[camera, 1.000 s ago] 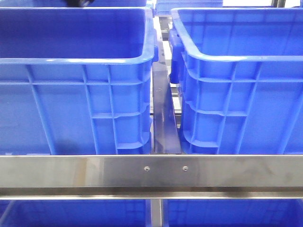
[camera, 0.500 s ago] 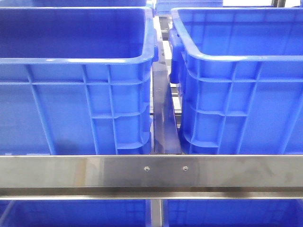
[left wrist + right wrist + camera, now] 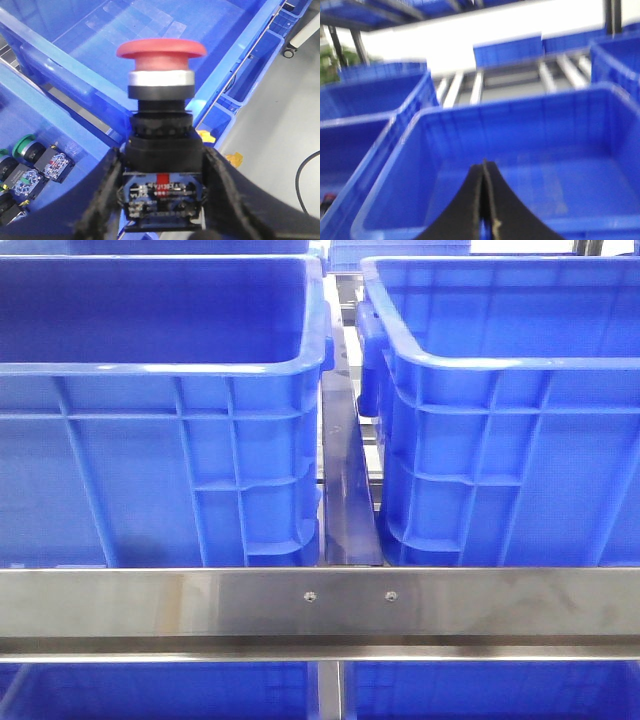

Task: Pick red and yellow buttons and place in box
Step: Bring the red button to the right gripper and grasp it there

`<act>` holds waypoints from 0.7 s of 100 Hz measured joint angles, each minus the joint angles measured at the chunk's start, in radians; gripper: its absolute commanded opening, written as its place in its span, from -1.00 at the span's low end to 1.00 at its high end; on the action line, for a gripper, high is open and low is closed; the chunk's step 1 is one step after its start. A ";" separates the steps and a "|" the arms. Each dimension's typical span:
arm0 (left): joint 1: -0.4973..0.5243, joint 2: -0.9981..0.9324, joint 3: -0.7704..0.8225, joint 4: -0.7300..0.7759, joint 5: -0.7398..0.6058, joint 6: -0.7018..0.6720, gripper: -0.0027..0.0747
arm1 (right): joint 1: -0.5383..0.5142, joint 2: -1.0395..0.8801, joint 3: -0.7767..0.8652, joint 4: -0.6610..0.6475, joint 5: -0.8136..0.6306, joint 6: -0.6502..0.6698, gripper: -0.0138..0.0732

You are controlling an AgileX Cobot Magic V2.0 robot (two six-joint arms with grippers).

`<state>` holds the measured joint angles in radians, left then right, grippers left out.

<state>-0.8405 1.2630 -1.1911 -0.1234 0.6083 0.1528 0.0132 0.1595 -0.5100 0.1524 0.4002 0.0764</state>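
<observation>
Red button [image 3: 160, 50] sits clamped in our left gripper [image 3: 160, 200], fingers pinching its black body on both sides, mushroom cap pointing away from the wrist. We hold it in the air over a blue crate [image 3: 165, 30], rim below it.

Change: a second ago a dark shape showed at the top edge of the front view above the left crate [image 3: 160, 440]; it's gone now, both arms out of that frame. We read that as the left arm carrying the pick away toward the drop.

Right gripper [image 3: 485, 200]: fingers pressed together, nothing between them, hanging over another crate [image 3: 520, 150]. View is blurred.

Yellow button: not visible. A green-capped one [image 3: 25, 146] and spare switch blocks [image 3: 52, 162] lie in the bin beside.

Materials: glossy red cap, bright metal collar, matte black housing, exposed contact block at base. Crates ribbed, thick rolled rim. Steel rail [image 3: 320, 605] across the front.
</observation>
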 measured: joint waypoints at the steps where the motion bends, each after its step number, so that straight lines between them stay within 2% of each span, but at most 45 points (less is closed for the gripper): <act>1: 0.000 0.000 0.000 0.000 0.000 0.000 -0.98 | 0.000 0.008 -0.016 0.002 0.011 0.000 -0.84; 13: 0.000 0.000 0.000 0.000 0.000 0.000 -0.98 | 0.000 0.132 -0.144 0.035 0.195 0.000 -0.84; 23: 0.000 0.000 0.000 0.000 0.000 0.000 -0.98 | 0.000 0.219 -0.216 0.085 0.291 0.000 -0.84; 49: 0.000 0.000 0.000 0.002 0.000 0.000 -0.98 | 0.000 0.325 -0.239 0.190 0.357 0.000 -0.81; 58: 0.000 0.000 0.000 0.002 0.000 0.000 -0.98 | 0.000 0.336 -0.239 0.191 0.365 0.000 -0.59; 70: 0.000 0.000 0.000 0.002 0.000 0.000 -0.98 | 0.000 0.338 -0.239 0.201 0.367 0.002 -0.08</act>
<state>-0.8405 1.2630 -1.1911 -0.1218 0.6083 0.1528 0.0132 0.4979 -0.7491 0.3537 0.7670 0.0782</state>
